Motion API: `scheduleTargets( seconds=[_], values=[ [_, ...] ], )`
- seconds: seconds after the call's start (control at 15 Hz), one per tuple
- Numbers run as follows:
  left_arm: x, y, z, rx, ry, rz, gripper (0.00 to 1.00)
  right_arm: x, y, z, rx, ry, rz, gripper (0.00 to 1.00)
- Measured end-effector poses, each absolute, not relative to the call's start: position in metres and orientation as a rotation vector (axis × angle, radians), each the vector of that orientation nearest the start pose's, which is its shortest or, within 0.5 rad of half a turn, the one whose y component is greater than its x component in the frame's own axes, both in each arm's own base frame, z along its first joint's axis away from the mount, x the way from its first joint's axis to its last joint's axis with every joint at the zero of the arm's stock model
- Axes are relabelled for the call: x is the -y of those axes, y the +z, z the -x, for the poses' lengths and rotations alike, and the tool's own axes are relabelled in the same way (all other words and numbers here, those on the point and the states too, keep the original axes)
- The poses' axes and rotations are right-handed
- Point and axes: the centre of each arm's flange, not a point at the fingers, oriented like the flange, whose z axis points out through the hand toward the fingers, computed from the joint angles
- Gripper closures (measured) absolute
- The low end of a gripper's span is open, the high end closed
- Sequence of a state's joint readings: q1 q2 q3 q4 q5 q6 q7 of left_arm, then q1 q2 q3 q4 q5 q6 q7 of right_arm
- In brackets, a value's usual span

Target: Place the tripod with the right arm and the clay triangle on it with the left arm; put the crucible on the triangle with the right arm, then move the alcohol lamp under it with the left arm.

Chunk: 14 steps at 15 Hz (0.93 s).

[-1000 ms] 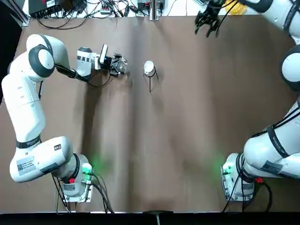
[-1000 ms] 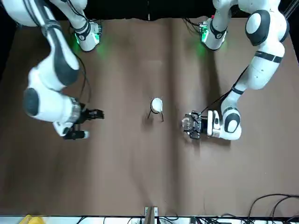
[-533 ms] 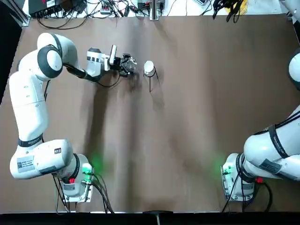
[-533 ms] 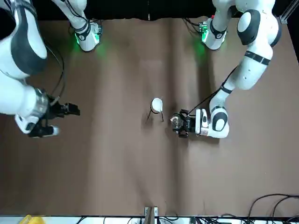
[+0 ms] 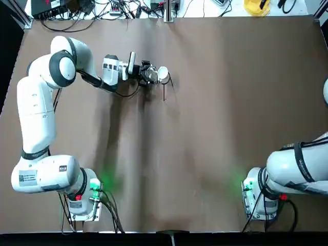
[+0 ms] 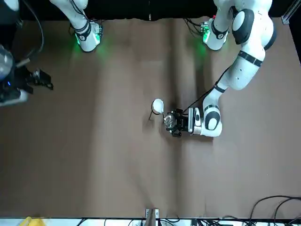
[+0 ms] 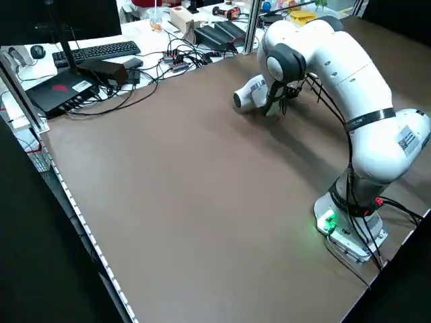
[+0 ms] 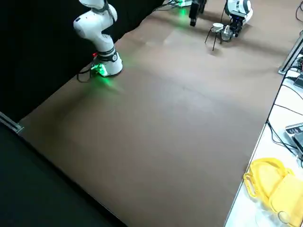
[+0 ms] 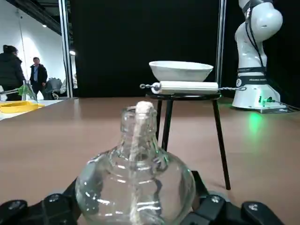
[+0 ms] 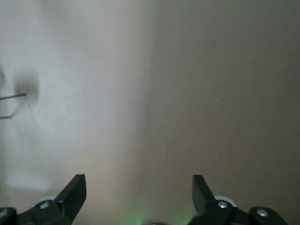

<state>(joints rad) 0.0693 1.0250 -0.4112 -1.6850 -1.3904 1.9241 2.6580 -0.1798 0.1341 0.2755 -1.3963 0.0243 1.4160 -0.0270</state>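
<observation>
top: table point(image 5: 215, 128) is being viewed from overhead, arm bases at the lower edge.
front: table is being faced from across, mirrored; tripod point(image 6: 156, 112) is being shared with top.
left side: table is being looked down on diagonally, raised.
right side: same from the opposite side, tripod far off.
left wrist: tripod is being seen close, at table level.
right wrist: bare table is being looked down on from above.
</observation>
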Motion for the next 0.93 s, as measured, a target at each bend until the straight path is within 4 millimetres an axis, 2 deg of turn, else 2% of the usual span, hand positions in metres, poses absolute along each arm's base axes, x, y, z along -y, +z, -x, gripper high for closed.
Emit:
scheduleTargets(
  seconds=[0.2,0.4,0.67,0.93],
  values=[
    [0.267,0.063,-0.567,1.318,1.101,-1.131,0.1,-0.061,0.649,-0.548,0.253,0.15,3.098,0.0],
    [0.269,0.061,-0.57,1.319,1.107,-1.139,0.1,-0.069,0.65,-0.529,0.27,0.109,3.11,0.0],
    [0.269,0.059,-0.574,1.312,1.118,-1.144,0.09,-0.06,0.646,-0.528,0.248,0.068,3.113,0.0],
    [0.268,0.063,-0.58,1.314,1.133,-1.145,0.06,-0.061,0.644,-0.528,0.248,0.069,3.113,0.0]
  ],
)
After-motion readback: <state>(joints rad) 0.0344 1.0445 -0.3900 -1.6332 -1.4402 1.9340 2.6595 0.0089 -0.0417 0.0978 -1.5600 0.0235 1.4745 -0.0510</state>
